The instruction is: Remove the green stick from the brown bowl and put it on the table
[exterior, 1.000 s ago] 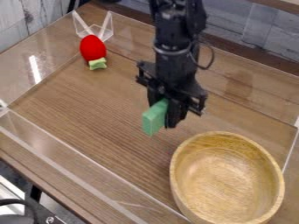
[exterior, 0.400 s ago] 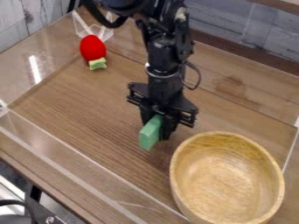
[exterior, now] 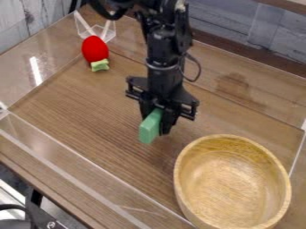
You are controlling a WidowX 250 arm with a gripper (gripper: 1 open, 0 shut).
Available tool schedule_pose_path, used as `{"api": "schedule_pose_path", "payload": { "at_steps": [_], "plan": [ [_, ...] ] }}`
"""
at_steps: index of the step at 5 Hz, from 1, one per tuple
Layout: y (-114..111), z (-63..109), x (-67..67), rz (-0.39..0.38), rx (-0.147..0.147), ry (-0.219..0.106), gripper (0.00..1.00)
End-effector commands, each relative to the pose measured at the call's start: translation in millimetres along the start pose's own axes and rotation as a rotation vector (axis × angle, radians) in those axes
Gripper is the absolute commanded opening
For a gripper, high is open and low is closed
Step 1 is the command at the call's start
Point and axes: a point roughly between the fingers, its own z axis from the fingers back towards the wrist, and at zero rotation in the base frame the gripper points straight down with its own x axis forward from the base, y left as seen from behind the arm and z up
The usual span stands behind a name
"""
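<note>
Bowl (exterior: 233, 183) edge cropped below

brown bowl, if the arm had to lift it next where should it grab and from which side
Probably the thick rim, at the far-left arc facing the end effector, coming straight down with one finger inside and one outside. The bowl is wide, shallow and sits upright, so only the rim is narrow enough to pinch. The end effector is shut on the green stick, which must be released first.

Bowl (exterior: 233, 184) at table's (exterior: 84, 112) front right, stick (exterior: 149, 126) just left, ball-like object (exterior: 93, 49) far back left
</note>
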Motion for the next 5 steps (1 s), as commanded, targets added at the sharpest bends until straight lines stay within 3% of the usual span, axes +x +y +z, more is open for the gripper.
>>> {"api": "schedule_pose_path", "payload": {
  "at_steps": [1,2,3,5],
  "plan": [
    [11,13.1,5.0,-0.006,0.004,-0.036,0.0],
    [16,16.6,2.5,-0.017,0.002,-0.032,0.0],
    [3,19.8,3.8,0.05,-0.001,-0.03,0.0],
    [41,2.3,4.1,-0.005,-0.002,-0.033,0.0]
  ]
}}
